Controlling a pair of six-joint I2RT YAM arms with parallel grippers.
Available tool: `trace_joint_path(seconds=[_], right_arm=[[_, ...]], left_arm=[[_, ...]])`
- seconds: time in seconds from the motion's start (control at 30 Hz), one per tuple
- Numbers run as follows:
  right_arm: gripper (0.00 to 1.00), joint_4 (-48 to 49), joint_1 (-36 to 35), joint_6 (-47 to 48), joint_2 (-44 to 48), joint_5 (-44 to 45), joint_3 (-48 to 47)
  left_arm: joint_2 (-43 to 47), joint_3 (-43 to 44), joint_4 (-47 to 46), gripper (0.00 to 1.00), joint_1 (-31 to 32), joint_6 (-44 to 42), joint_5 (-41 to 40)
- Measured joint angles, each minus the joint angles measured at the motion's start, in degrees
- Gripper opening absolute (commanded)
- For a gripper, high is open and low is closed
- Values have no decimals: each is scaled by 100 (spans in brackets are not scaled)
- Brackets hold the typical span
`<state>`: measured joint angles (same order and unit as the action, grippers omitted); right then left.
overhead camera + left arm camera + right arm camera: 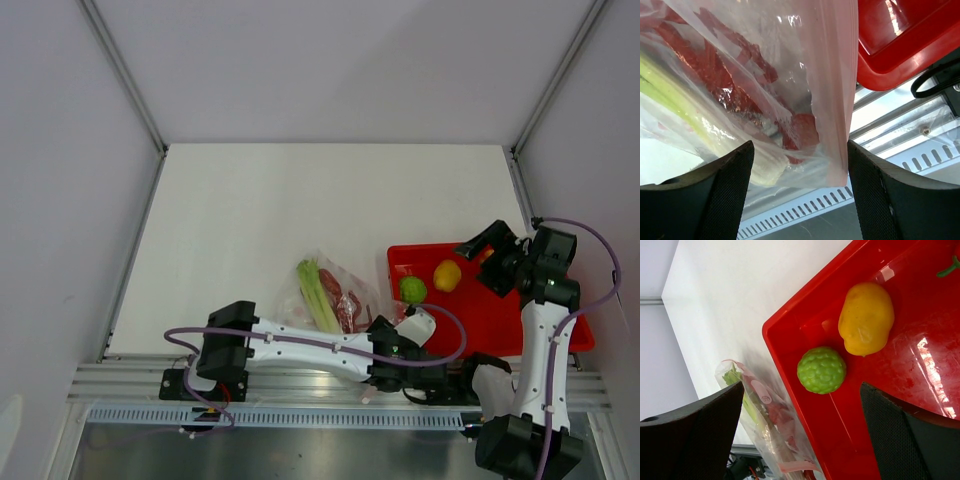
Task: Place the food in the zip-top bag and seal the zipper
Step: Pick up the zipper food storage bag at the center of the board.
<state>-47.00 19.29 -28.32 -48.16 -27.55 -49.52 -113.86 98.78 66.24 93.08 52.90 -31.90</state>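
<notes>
The clear zip-top bag [335,295] lies left of the red tray. It holds the pale-green stalk [318,295] and a red piece [347,306]. In the left wrist view the bag [765,60], stalk [685,107], red piece [801,131] and pink zipper strip [834,100] hang just beyond my open left gripper [800,200]; nothing is gripped. The left gripper [380,332] sits at the bag's near end. The bumpy green fruit [821,369] and yellow piece [866,318] lie in the tray. My right gripper [802,440] is open and empty above them, at the tray's far right [487,258].
The red tray [500,320] sits at the right near edge of the white table; its corner shows in the left wrist view [900,50]. A metal slotted rail [300,415] runs along the near edge. A small green stem [952,267] lies in the tray.
</notes>
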Motion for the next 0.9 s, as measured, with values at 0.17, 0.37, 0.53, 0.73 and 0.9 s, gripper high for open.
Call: trace_joint_path(seconds=[0.17,0.37,0.53,0.73,0.9], right_arm=[[99,-17,0,-9,127,0,2],[99,-37,0,-11,286,0,181],[99,-94,0,-9,284,4,240],[99,-92,-9,-11,284,7,240],[99,-90,-87,2,271,-7,240]], left_arm=[[7,-302,-251,74,-120,-55,4],[83,-828,-629,64,-289,-221,-85],[245,-1056,-839,30,-308,-334,-275],[761,-1113,-835,1,-313,-540,-402],[1040,-1113,-837,0,-378,-763,-332]])
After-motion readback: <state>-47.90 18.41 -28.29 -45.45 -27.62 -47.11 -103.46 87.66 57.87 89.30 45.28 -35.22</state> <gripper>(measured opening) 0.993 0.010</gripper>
